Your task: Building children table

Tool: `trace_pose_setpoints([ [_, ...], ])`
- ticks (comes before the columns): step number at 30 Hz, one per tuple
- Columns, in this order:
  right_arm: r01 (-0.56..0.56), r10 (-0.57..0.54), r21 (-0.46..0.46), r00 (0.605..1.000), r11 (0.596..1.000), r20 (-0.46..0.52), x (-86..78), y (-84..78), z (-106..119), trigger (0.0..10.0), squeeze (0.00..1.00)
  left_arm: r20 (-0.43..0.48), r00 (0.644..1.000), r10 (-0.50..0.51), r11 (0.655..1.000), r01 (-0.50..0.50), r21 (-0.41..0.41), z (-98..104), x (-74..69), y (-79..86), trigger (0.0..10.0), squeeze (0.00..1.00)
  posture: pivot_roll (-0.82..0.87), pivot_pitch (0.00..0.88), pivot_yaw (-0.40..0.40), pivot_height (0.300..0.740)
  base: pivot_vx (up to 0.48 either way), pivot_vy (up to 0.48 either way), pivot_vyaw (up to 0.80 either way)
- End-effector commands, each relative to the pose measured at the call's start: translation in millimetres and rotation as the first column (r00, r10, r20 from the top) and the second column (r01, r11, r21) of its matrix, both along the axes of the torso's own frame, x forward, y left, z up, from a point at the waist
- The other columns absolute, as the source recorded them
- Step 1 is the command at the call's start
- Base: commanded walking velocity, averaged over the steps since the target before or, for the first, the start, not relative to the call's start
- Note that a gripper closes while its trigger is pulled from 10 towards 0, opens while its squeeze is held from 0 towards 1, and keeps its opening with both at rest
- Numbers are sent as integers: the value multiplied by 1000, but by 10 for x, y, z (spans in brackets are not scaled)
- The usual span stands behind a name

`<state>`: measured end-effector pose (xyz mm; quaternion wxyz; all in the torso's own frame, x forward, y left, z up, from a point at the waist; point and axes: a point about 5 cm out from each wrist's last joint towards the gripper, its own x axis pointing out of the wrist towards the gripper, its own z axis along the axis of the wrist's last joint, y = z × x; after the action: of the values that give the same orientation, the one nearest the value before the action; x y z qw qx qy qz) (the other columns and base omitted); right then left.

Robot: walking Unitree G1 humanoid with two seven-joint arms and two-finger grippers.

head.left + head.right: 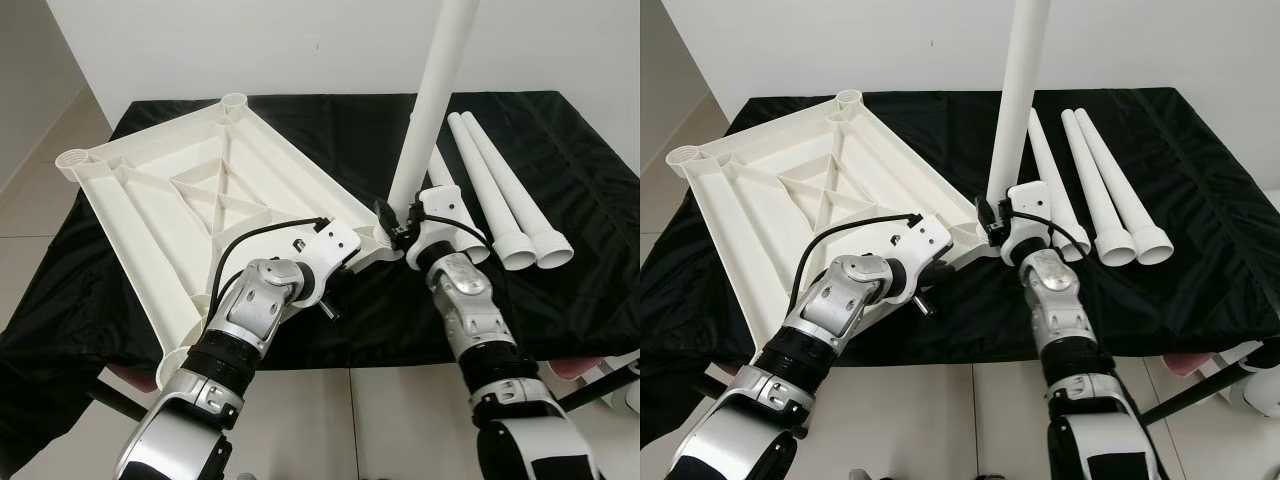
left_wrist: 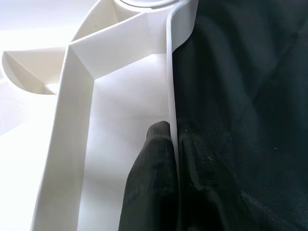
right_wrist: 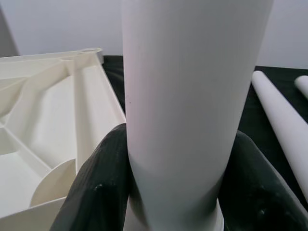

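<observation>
Tabletop [image 1: 200, 200]: white, ribbed underside up, corner sockets.
Upright leg [image 1: 435, 90]: white tube, clenched by right gripper [image 3: 178, 183].
Left gripper [image 2: 174, 183]: pinching tabletop rim.

We lose the upright white plastic table leg [image 1: 440, 75] at the picture's top edge, its socket end hidden behind the right gripper [image 1: 412, 222].
</observation>
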<state>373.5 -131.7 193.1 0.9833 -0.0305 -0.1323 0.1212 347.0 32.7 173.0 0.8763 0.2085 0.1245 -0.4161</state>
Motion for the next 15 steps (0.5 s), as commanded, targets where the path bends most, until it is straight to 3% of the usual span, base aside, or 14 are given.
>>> trace_pose_setpoints([
  [1,51,-51,10,997,999,-64,-8,50,-140,10000,0,26,997,74,997,-74,12,-37,4,29,10000,0,-110,116,63,740,0,0,0],
  [13,241,-235,37,965,970,-117,20,146,-194,10000,0,25,997,75,997,-75,12,-33,7,28,10000,0,-106,124,64,740,0,0,0],
  [15,318,-312,27,942,948,-124,34,182,-193,10000,0,26,997,79,997,-79,11,-34,9,29,10000,0,-106,124,65,740,0,0,0],
])
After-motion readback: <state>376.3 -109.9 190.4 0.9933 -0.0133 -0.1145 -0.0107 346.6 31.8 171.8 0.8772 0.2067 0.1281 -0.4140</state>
